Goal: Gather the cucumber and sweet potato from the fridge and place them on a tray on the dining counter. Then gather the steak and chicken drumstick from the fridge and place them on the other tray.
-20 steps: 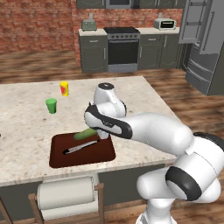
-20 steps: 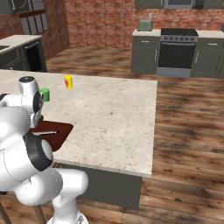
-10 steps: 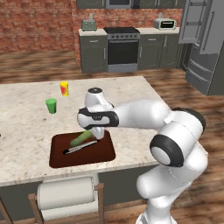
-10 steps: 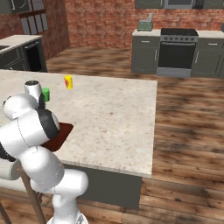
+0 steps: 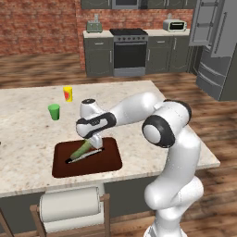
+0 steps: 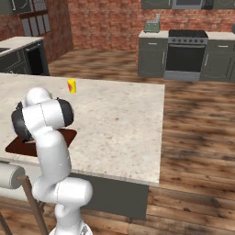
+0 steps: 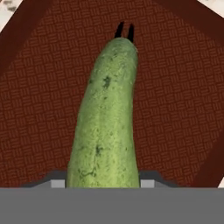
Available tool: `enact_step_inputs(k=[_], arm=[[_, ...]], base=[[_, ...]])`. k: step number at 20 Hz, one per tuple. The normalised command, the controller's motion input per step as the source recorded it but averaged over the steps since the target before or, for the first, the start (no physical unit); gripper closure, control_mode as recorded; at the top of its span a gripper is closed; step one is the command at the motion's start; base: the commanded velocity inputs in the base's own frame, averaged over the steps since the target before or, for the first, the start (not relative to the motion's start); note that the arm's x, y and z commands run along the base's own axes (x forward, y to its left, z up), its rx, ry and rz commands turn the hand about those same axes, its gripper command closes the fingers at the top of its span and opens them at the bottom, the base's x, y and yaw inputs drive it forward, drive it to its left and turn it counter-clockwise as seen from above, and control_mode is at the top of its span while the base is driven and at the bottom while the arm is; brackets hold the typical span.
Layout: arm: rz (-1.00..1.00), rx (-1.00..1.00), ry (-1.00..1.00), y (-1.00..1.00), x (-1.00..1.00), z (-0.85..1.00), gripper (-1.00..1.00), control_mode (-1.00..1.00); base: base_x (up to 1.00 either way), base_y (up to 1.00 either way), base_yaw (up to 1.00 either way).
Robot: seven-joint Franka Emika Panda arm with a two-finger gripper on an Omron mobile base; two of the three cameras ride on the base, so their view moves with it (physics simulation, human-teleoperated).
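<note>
The cucumber point(image 7: 107, 118) runs lengthwise out of the claw point(image 5: 90, 144), which is clamped across its near end; in the left base view its green body point(image 5: 81, 149) slants down to about seven o'clock from the hand, its far tip low over or touching the dark red tray point(image 5: 106, 163); which of the two cannot be told. It looks stiff and fairly light, with a mottled, slightly bumpy skin that may slip under a narrow grip; held by one end, it is likely to swing or pivot, so a hold nearer the thick middle would probably be steadier. Just beyond the cucumber's tip in the hand view, at twelve o'clock, two thin dark prongs point(image 7: 124, 30) show above it, seemingly the end of the slim dark utensil point(image 5: 83, 156) that lies on the tray beside the cucumber at about six o'clock from the claw. That utensil is the nearest thing in the way if the cucumber is laid flat. Farther out on the desk point(image 5: 28, 134), a green cup point(image 5: 54, 111) stands at ten o'clock from the tray and a yellow container point(image 5: 68, 93) beyond it, both well apart from the work. A chair with a white padded back stands at the desk edge.
</note>
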Motion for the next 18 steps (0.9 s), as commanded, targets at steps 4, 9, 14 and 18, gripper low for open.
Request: enact_step_inputs(k=[4, 9, 14, 18], arm=[[0.0, -0.06, 0.07, 0.2, 0.49, -0.38, 1.0, -1.0], [0.0, -0.15, 0.14, 0.36, 0.25, -0.81, -1.0, -1.0], [-0.02, 0.0, -0.1, -0.16, -0.52, -0.51, -1.0, -1.0], [-0.14, 0.13, -0.63, -0.62, -0.98, -0.02, -1.0, -1.0]], base=[[0.0, 0.0, 0.0], [0.0, 0.0, 0.0], [0.0, 0.0, 0.0], [0.0, 0.0, 0.0]])
